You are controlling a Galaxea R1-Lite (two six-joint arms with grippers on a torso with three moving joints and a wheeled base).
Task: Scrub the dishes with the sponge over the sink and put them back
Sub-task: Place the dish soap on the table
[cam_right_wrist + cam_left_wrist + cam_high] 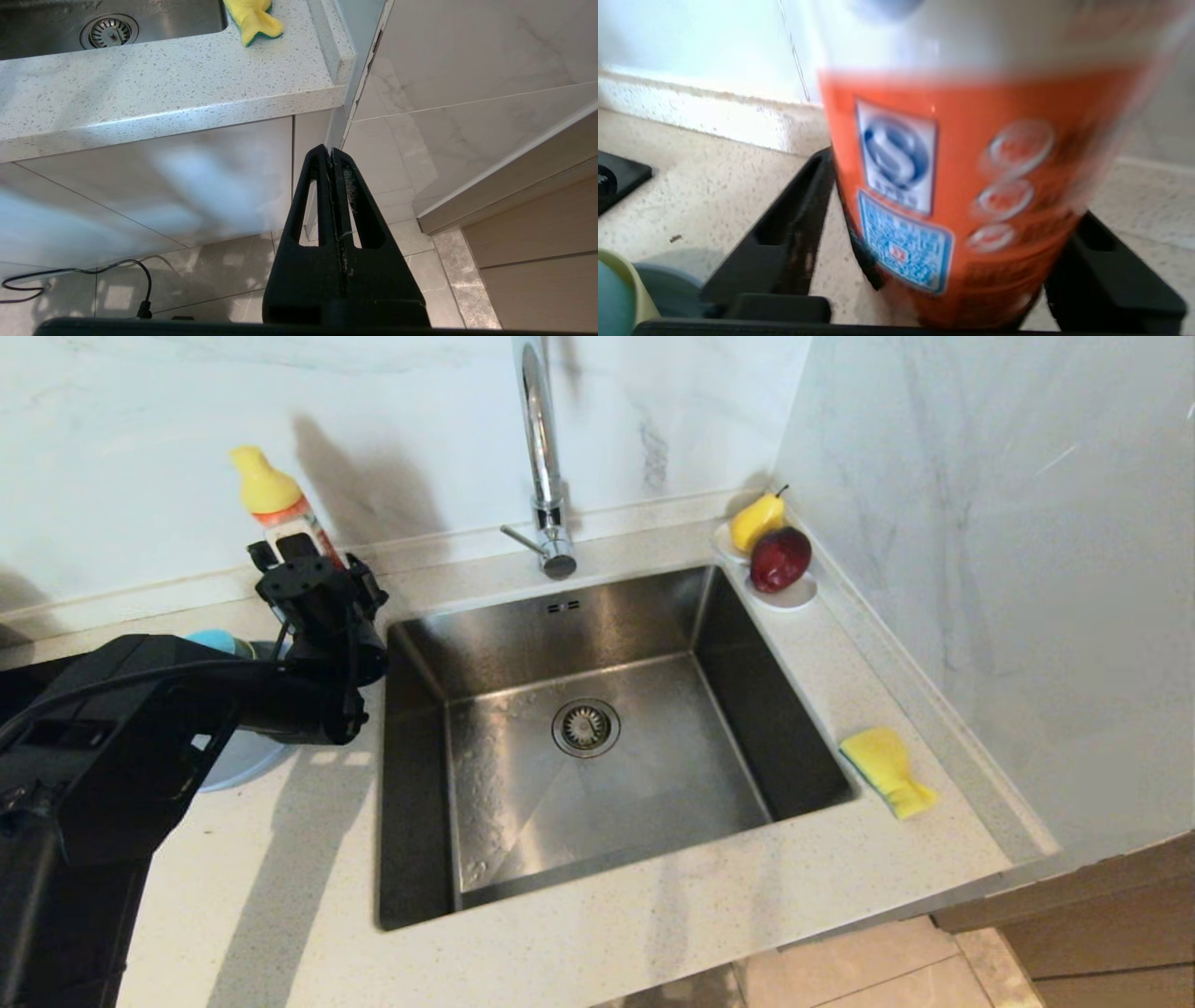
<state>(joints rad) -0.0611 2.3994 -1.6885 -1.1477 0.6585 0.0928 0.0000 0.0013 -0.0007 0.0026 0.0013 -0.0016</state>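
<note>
The orange bottle (971, 186) has a white label with a blue round sign that looks like the letter S. Under it is a blue square code. The small words on the bottle are too blurry to read.

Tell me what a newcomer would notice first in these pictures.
Probably the big steel sink, bare under its tall faucet. Next, the left hand at the counter's left, fingers set either side of the orange detergent bottle. The yellow sponge lies untouched right of the sink, and the right hand hangs shut higher than the counter top.
</note>
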